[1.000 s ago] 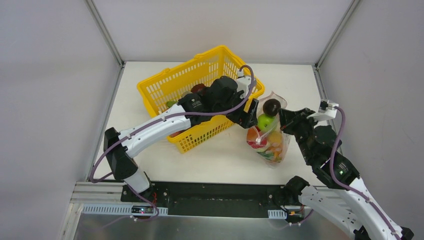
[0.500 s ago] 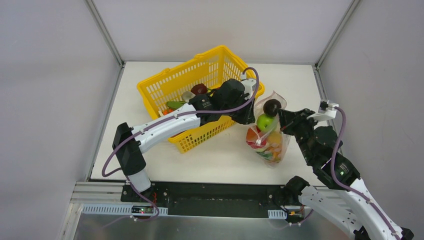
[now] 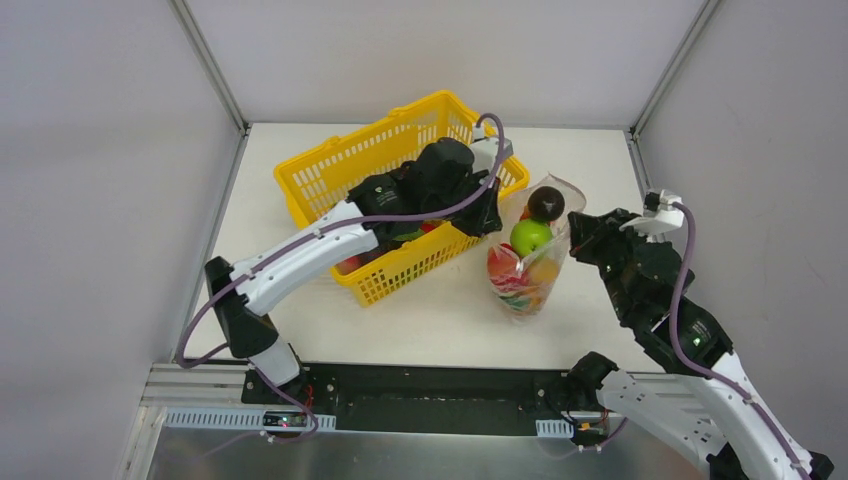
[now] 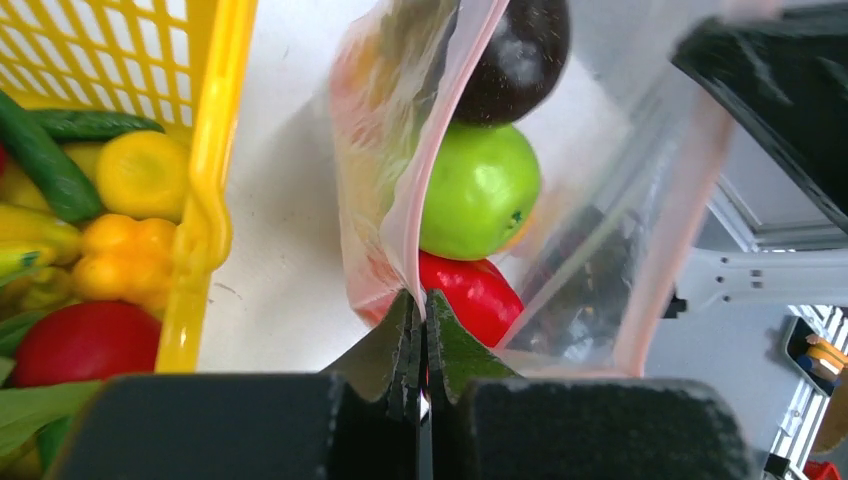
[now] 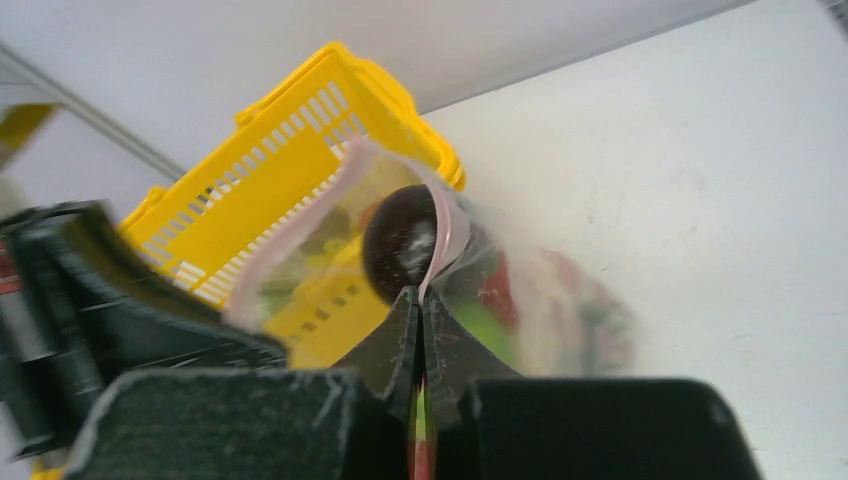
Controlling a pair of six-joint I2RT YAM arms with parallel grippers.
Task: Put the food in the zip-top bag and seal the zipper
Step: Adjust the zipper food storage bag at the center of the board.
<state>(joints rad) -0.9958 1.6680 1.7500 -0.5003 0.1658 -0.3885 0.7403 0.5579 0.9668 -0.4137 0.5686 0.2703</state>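
Clear crinkly zip-top bag [image 3: 520, 285] just beside yellow lattice basket [image 3: 410, 262], at its 3 o'clock.
Left gripper [image 4: 420, 325] and right gripper [image 5: 420, 320] clench opposite edges of its pinkish-red zipper strip [image 4: 440, 150]; bare white table [image 3: 440, 320] at 6 o'clock.

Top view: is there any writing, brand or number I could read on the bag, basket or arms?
None can be read. The zip-top bag, the yellow basket, the left arm and the right arm show no readable lettering; the small board on the near rail is too small to tell.
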